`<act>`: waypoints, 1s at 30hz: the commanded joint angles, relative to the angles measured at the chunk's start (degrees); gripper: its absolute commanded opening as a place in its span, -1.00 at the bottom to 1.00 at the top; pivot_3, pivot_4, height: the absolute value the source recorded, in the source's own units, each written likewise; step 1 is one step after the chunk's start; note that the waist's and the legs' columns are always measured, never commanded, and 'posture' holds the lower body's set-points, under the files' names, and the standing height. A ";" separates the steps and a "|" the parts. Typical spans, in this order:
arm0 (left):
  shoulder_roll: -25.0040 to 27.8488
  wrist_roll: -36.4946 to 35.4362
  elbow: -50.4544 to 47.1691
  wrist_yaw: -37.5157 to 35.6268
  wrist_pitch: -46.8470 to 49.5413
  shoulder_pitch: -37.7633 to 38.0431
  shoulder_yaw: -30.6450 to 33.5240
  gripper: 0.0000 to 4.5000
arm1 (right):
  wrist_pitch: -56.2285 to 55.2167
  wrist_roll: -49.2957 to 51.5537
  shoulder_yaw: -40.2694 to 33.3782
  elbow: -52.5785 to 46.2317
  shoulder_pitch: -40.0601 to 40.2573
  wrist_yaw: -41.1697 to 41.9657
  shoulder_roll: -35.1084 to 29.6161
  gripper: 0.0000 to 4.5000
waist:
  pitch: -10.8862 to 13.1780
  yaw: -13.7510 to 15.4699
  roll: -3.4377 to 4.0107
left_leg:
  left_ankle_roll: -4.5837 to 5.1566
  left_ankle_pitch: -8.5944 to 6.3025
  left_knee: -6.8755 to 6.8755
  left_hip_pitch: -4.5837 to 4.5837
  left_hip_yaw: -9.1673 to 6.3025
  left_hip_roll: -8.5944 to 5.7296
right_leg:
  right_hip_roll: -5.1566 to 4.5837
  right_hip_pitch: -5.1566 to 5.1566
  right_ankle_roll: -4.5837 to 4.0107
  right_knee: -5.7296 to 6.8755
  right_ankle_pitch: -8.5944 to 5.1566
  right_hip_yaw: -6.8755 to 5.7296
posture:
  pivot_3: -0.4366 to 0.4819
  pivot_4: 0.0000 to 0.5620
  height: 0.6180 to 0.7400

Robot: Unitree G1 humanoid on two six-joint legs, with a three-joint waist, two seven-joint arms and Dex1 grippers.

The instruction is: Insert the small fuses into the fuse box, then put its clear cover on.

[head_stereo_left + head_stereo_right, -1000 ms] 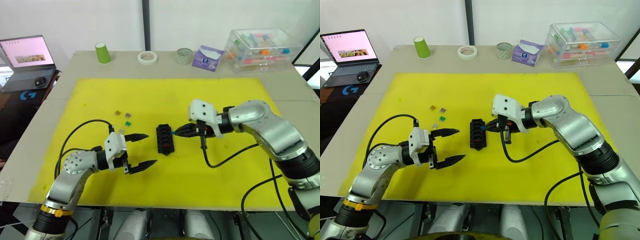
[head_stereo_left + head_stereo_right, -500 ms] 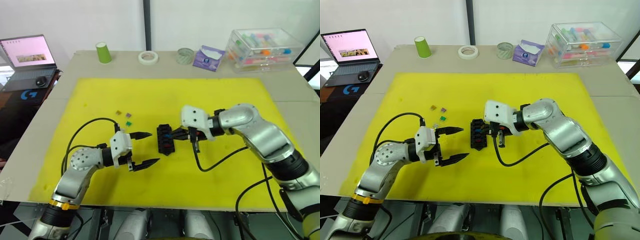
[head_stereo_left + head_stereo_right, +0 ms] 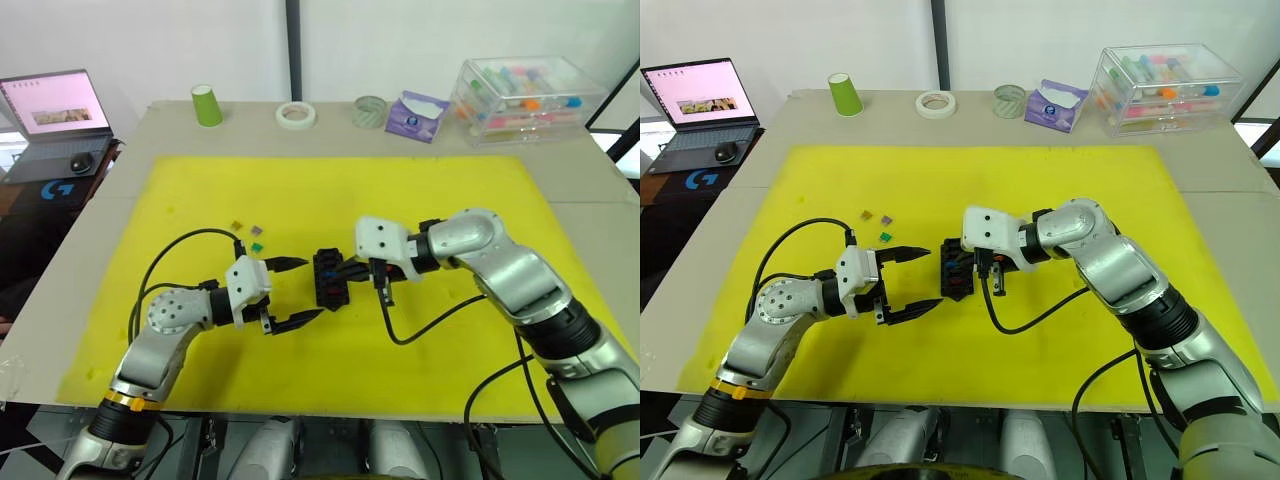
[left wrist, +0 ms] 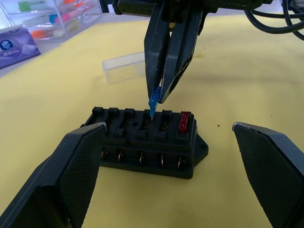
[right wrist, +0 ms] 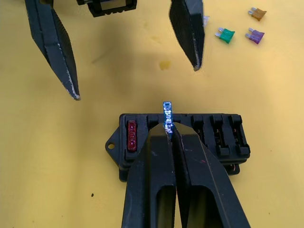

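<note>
The left pincer [image 3: 291,293] hangs wide open just beside the fuse box [image 3: 329,279], which sits on the yellow mat [image 3: 450,190] around the middle of the bench, a red fuse [image 4: 184,122] already seated in 1 end slot. The right pincer [image 5: 168,127] pinches a blue fuse [image 5: 167,113] over the box's top slots. Farther back, 4 loose fuses [image 5: 237,27] lie on the mat, and the clear cover [image 4: 122,66] rests beyond the box.
</note>
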 commanded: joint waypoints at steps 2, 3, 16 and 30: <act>-0.11 0.07 -0.85 0.29 -0.47 -1.02 0.01 0.99 | -1.67 -1.20 -0.25 -0.03 -1.56 0.86 0.48 -1.00 | 0.00 -0.02 0.00 | 0.00 0.00 0.00 0.00 0.00 0.00 | 0.00 0.00 0.00 0.00 0.00 0.00 | -0.05 -0.47 1.00; -0.08 0.09 -0.82 0.28 -0.52 -1.11 0.01 0.99 | -1.97 -1.52 -0.17 0.11 -1.55 1.04 0.51 -1.00 | 0.00 -0.02 0.00 | 0.00 0.00 0.00 0.00 0.00 0.00 | 0.00 0.00 0.00 0.00 0.00 0.00 | -0.05 -0.47 1.00; 0.00 0.51 -1.00 -0.15 -0.94 -1.14 -0.24 0.99 | -4.24 -3.55 0.35 1.31 -1.54 3.28 0.91 -1.00 | 0.00 -0.02 0.00 | 0.00 0.00 0.00 0.00 0.00 0.00 | 0.00 0.00 0.00 0.00 0.00 0.00 | -0.05 -0.47 1.00; -0.01 0.71 -0.38 -0.25 -1.05 -1.74 -0.42 0.99 | -6.59 -5.87 0.75 2.77 -0.84 4.08 1.02 -1.00 | 0.00 0.02 0.00 | 0.00 0.00 0.00 0.00 0.00 0.00 | 0.00 0.00 0.00 0.00 0.00 0.00 | -0.05 -0.47 1.00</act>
